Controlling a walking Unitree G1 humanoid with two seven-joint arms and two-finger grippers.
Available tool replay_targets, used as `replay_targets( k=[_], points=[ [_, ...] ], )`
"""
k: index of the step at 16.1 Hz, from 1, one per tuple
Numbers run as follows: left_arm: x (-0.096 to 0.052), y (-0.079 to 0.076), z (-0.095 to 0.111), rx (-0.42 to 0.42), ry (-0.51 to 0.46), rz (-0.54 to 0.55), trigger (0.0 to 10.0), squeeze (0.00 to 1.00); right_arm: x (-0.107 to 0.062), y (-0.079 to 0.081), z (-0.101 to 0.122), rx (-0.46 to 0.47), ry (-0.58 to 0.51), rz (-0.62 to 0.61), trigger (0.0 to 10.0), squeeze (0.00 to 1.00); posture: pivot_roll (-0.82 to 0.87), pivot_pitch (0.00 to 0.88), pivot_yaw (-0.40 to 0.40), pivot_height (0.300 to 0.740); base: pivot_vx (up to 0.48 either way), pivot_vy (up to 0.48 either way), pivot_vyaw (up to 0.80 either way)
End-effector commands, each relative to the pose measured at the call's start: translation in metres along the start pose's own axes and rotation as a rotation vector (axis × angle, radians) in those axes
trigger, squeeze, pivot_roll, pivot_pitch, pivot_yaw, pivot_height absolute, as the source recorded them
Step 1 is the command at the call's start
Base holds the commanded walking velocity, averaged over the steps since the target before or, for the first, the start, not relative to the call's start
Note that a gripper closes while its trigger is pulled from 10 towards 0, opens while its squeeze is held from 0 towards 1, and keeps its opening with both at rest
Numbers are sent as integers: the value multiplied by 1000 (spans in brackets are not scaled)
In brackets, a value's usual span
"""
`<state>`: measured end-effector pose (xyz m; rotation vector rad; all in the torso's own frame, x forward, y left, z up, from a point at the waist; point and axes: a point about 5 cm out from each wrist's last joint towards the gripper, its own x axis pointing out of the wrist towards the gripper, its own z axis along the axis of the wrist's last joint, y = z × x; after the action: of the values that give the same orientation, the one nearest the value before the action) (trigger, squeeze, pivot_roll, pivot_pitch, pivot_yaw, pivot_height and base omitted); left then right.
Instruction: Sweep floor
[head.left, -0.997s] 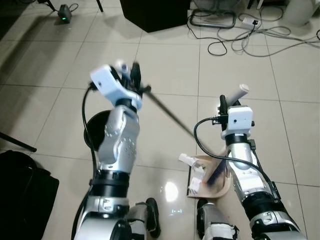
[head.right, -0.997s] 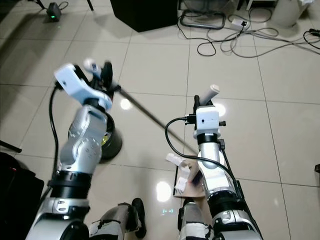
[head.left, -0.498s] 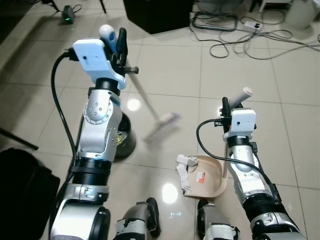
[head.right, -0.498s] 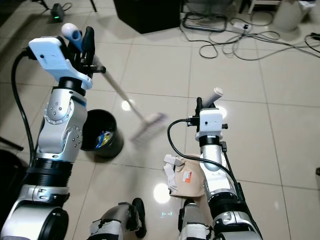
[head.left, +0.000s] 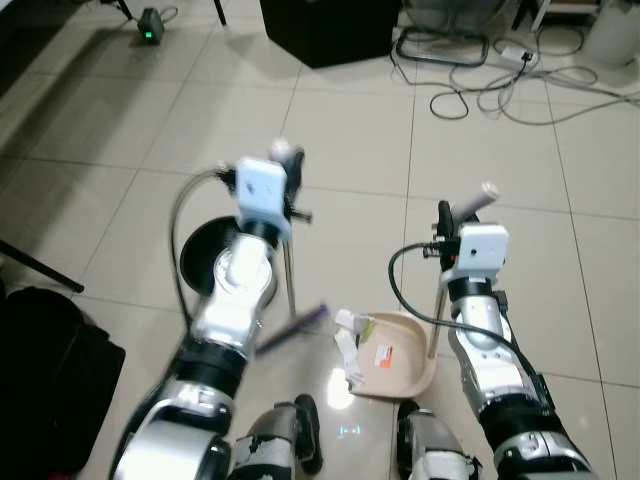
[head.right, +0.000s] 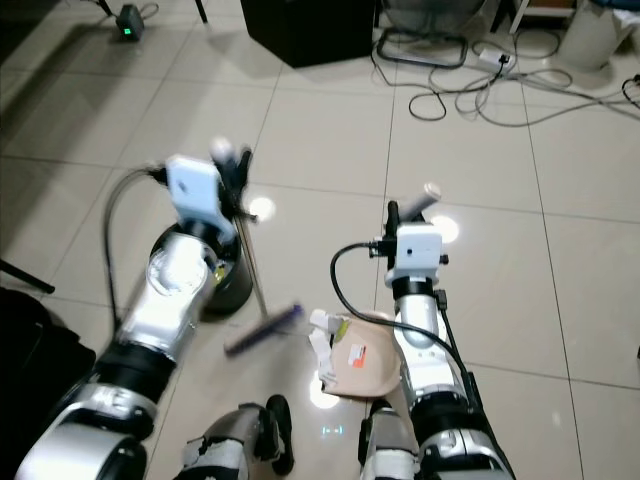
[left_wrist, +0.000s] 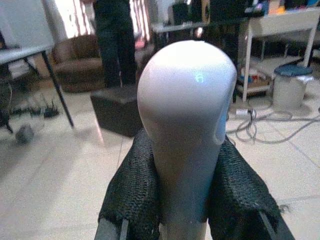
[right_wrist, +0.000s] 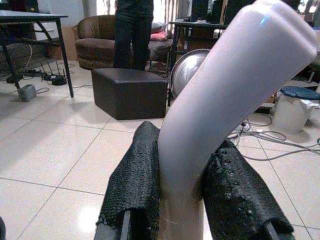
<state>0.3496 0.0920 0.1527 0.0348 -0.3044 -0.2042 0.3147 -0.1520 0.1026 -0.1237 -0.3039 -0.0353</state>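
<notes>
1. In the left eye view, the broom was seen at the frame's centre, its handle top clenched in the left gripper. The long axis was nearly vertical, with the brush head pointing down at the tiled floor, low and left of centre. The beige dustpan lay just right of it at lower centre, paper scraps at its open left lip.
2. In the right eye view, the dustpan's upright handle was grasped by the right gripper, right of centre. A black bin stood behind the left arm.
3. In the left wrist view, both fingers were pressed against the rounded broom handle end.
4. In the right wrist view, the fingers were closed around the bent dustpan handle.
5. The step in hand was judged to be brushing scraps into the pan; a short stroke toward its lip was called for next.
</notes>
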Motion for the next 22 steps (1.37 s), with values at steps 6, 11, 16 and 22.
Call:
replay_targets(
  k=[6,11,16,22],
  points=[
    [8,-38,20,-339,-94,-22,10000,0,-6,8,-1,18,6,32,10000,0,9,226,88,740,0,0,0],
    [7,-18,49,-350,-212,-66,10000,0,1,4,1,19,6,28,10000,0,20,193,83,740,0,0,0],
    [10,46,97,-226,-368,17,10000,0,1,-13,12,68,-38,-14,10000,0,16,138,67,740,0,0,0],
    [-5,93,91,-18,-279,86,10000,0,-28,-46,35,151,-93,-112,10000,0,-13,67,71,740,0,0,0]
  ],
)
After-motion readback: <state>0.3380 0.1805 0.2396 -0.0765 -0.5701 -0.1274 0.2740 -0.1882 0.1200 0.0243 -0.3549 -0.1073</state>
